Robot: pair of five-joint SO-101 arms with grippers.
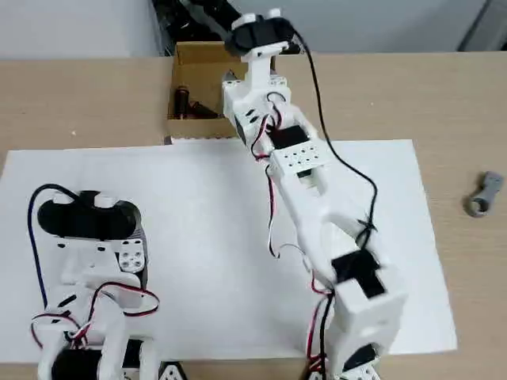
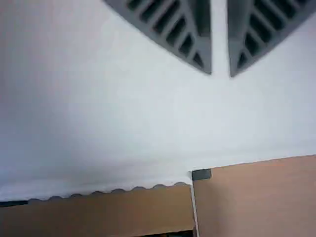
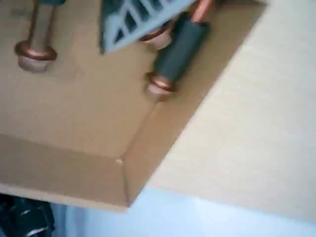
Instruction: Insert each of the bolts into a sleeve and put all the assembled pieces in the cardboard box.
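The cardboard box (image 1: 190,59) stands at the table's far edge, at the middle. Assembled pieces (image 1: 184,101) lie inside it. My right arm stretches out to the box, with its gripper (image 3: 79,19) open just above the box floor (image 3: 74,108). A copper bolt in a dark sleeve (image 3: 180,42) lies against the box wall beside one finger (image 3: 138,19). A second bolt head (image 3: 158,38) peeks out under that finger, and a third bolt (image 3: 33,52) lies farther off. My left gripper (image 2: 219,54) rests low over the white paper, slightly open and holding nothing.
A large white paper sheet (image 1: 206,237) covers most of the table. Its near edge (image 2: 98,190) meets the bare wood. A small grey part (image 1: 483,194) lies on the wood at the far right. The left arm's base (image 1: 87,229) sits at the lower left.
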